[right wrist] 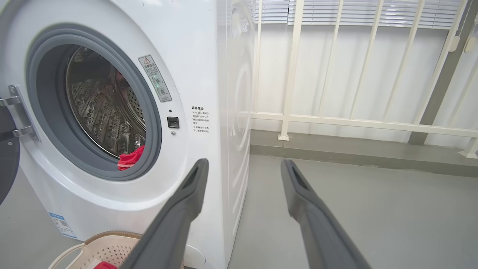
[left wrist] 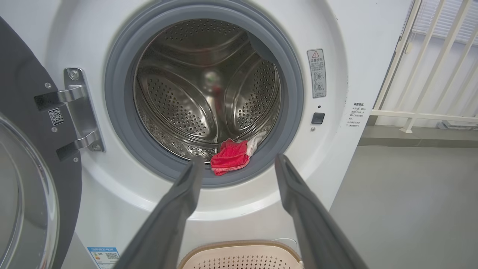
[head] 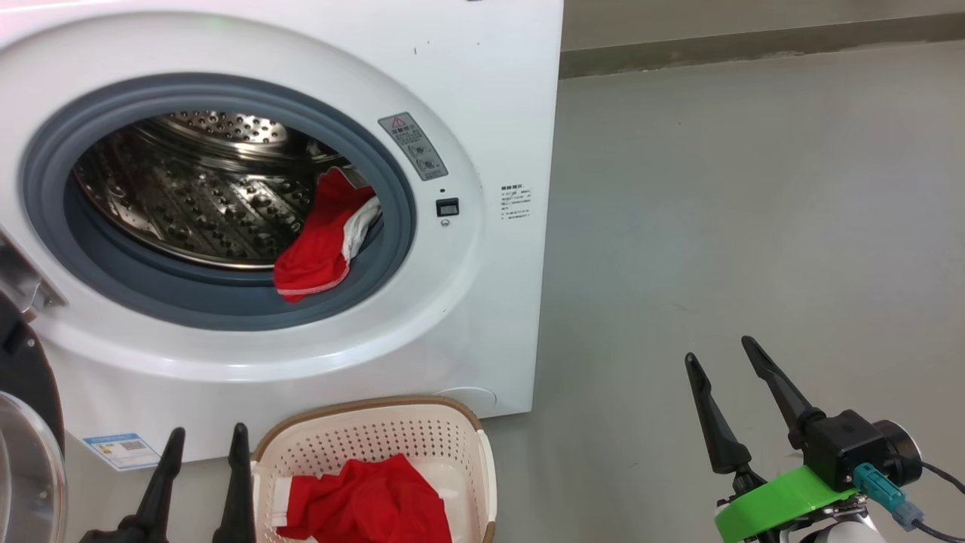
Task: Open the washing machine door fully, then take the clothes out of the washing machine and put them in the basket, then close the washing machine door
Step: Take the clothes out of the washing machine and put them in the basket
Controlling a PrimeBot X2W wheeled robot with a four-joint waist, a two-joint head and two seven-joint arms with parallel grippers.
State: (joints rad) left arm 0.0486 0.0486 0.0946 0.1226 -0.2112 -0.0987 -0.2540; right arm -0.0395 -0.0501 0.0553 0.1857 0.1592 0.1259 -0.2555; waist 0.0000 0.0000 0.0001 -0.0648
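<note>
**Door swung open, one garment in the basket, one still at the drum's lip**

At the far left of the head view the washing machine door [head: 21, 377] stands swung open on its hinge [left wrist: 80, 108], black rim and glass bowl turned away from the opening. Just right of it the left gripper [head: 209, 434] hovers low in front of the machine. Its two dark fingers are spread apart and hold nothing. They point up towards the washing machine [head: 490, 113].

The basket [head: 377, 426] sits on the floor [head: 754, 226], touching or just in front of the machine's lower front edge, beside the left gripper. A red garment [head: 369, 501] with white parts lies crumpled inside it, towards its near side.

Above, the steel drum [head: 188, 188] is in plain sight inside the grey rubber ring [head: 226, 309]. A second garment [head: 320, 241], red with white trim, hangs over the drum's lower right edge onto the ring.

Well to the right, over bare floor beyond the machine's right side, the right gripper [head: 718, 351] has its fingers wide apart and grasps nothing. A white railing [right wrist: 336, 74] stands behind it.
</note>
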